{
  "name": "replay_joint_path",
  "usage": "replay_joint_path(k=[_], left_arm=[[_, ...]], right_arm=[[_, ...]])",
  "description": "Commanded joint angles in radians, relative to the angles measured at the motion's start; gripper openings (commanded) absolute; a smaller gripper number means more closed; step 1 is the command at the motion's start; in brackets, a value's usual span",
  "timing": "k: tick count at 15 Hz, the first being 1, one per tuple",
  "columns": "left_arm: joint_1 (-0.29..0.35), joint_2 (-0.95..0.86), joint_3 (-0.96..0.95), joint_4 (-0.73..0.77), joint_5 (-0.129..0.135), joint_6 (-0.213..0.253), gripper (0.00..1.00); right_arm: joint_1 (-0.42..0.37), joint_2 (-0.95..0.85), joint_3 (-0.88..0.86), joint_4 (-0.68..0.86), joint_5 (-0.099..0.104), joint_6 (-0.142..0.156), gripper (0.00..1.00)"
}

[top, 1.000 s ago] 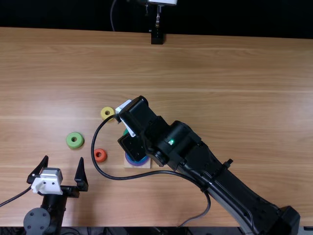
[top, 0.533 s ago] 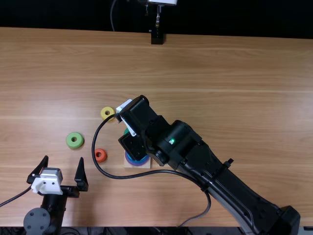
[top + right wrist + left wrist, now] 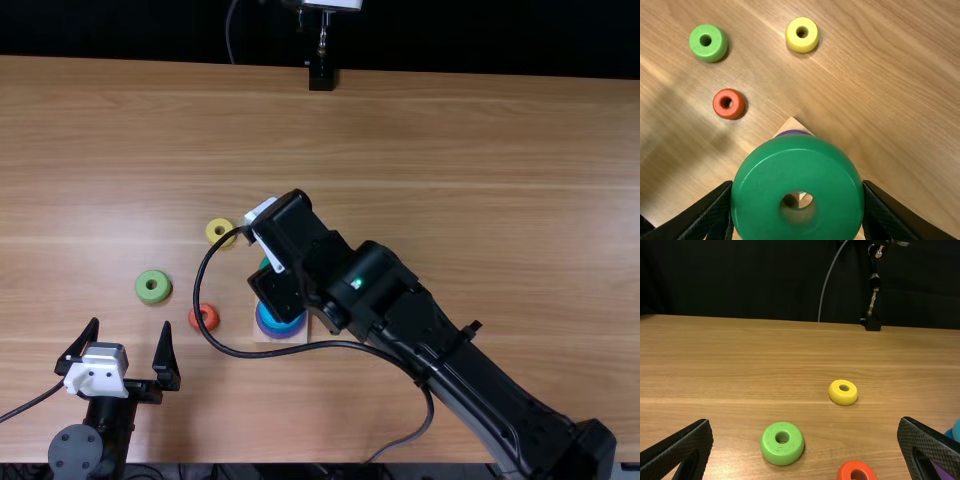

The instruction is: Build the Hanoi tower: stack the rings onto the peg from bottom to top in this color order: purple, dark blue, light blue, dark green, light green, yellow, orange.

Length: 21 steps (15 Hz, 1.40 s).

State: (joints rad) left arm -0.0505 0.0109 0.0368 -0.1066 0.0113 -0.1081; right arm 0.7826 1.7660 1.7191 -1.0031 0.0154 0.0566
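Observation:
In the top view my left gripper (image 3: 131, 325) stands open at the lower left; in the left wrist view its fingers are wide apart (image 3: 806, 422). My right gripper (image 3: 275, 245) is over the wooden base (image 3: 262, 337), its fingertips hidden by the arm. The right wrist view has the right gripper (image 3: 798, 185) shut on the dark green ring (image 3: 797, 172), through whose hole the base partly shows. Blue rings (image 3: 276, 320) lie above the purple ring (image 3: 281, 334) on the base. Loose on the table are the light green (image 3: 153, 287), yellow (image 3: 219, 231) and orange (image 3: 208, 317) rings.
The right arm's cable (image 3: 232, 350) loops low beside the orange ring and across the base. A black stand (image 3: 321, 75) is at the table's far edge. Bare wood (image 3: 450, 170) stretches beyond and right of the right arm.
My right gripper has shifted slightly right and away from the near edge, with more of the blue and purple rings now uncovered. The left arm has kept still.

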Motion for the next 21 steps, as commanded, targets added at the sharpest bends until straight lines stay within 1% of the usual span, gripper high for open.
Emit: replay_joint_path(k=[1, 8, 12, 21], left_arm=[[0.012, -0.011, -0.037, -0.004, 0.0, 0.007, 1.0], [0.012, -0.011, -0.037, -0.004, 0.0, 0.007, 1.0], [0.012, -0.011, -0.037, -0.004, 0.0, 0.007, 1.0], [0.012, -0.011, -0.037, -0.004, 0.0, 0.007, 1.0]], right_arm=[[-0.009, -0.034, -0.01, -0.003, 0.001, -0.003, 0.0], [-0.009, -0.034, -0.029, -0.027, -0.001, 0.0, 0.0], [-0.008, -0.036, -0.026, -0.027, -0.001, 0.01, 0.0], [0.0, -0.036, -0.015, -0.027, -0.003, 0.019, 0.0]])
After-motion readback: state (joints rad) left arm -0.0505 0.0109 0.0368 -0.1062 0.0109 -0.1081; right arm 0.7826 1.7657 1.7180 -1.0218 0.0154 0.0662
